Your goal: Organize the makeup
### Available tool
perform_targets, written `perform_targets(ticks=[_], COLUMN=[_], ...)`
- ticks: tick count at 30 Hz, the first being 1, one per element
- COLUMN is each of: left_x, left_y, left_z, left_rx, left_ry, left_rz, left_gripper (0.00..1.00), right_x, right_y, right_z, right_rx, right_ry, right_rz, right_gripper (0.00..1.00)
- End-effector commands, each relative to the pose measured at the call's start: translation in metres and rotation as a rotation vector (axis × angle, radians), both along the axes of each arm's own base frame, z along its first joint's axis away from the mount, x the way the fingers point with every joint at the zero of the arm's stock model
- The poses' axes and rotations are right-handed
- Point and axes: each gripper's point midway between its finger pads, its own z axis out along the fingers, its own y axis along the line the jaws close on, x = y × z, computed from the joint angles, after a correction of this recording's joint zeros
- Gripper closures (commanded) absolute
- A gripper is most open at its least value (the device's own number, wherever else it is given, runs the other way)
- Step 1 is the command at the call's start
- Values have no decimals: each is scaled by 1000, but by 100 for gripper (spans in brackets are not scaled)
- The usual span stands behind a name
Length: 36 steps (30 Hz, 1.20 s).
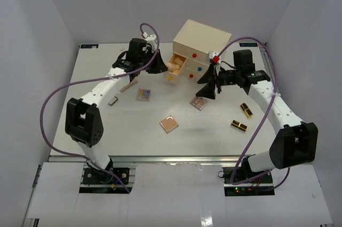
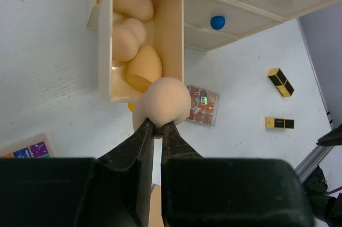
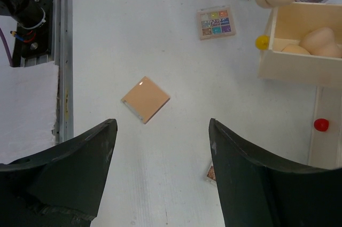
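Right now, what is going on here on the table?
The left pincer is shut on a tan sponge, holding it at the front of the open drawer of the cream chest, where other sponges already lie. The right pincer hangs open and empty above the table. A peach compact, palettes and two lipstick tubes lie loose on the table.

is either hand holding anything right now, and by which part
The left hand holds a tan sponge, pinched at one end by the fingertips. The right hand is open and empty.

White arms (image 1: 100, 92), black joints (image 1: 83, 122), purple cables (image 1: 53, 96), black left gripper (image 2: 158, 125)
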Motion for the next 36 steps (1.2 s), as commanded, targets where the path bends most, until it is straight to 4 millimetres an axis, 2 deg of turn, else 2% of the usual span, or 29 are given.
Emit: perform_targets(ticks=[1,4,9,17,21,22,23,25,31,36], left_x=[24,44,60,62,61,60,61,58,51,52], left_y=[-30,-42,-50,-43,-42,-42,-41,-41,-38,-30], left_z=[33,29,8,-6,-9,-8,-7,0,17,26], left_rx=[-7,17,98,180,198,201,204,204,193,205], left_ry=[-100,-107,-86,-86,-83,-85,-86,-97,-119,-141], left_rz=[6,20,44,82,88,92,97,97,96,124], left_gripper=[100,100,100,99,86,77,76,65,55,53], right_x=[2,0,0,1,2,2,2,2,2,3], right_y=[0,0,0,-1,-1,-1,-1,-1,-1,-1], right_z=[0,0,1,1,-1,-1,-1,-2,-4,-6], right_rx=[16,21,21,20,19,19,18,18,19,17], right_ry=[-12,-6,-12,-16,-10,-9,-9,-3,3,9], right_rz=[13,18,16,14,14,14,14,15,16,14], right_gripper=[24,24,24,23,23,23,23,23,23,23])
